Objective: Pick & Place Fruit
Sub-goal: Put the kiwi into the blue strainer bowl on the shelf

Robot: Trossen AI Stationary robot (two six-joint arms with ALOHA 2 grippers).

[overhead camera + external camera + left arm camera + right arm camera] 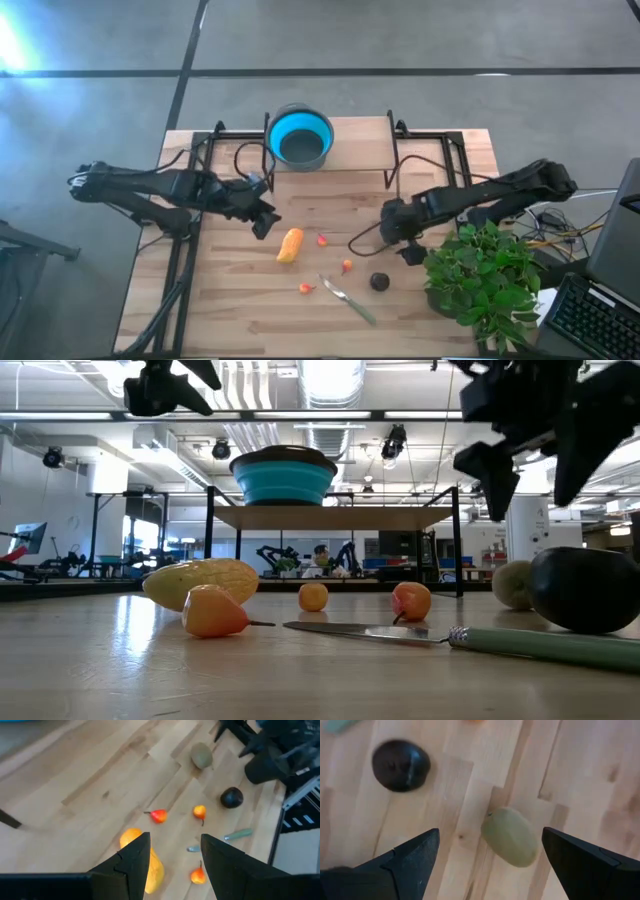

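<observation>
The elongated orange-yellow fruit point(290, 245) point(145, 865) lies on its side on the table, just in front of my open left gripper point(265, 222) point(175, 855), which hovers above it. My open right gripper point(408, 250) point(491, 837) hangs over the olive-green oval fruit point(510, 836) point(513, 584), with a finger on either side and well clear above it. The dark round fruit point(380, 282) point(400, 764) sits close by. Three tiny red-orange fruits point(322, 240) point(347, 266) point(306, 289) lie scattered between the two grippers.
A green-handled knife point(348, 298) point(480, 640) lies near the table's near edge. The blue bowl point(300, 138) stands on a raised shelf at the far edge. A potted plant point(480, 275) stands at the near right corner, beside my right arm.
</observation>
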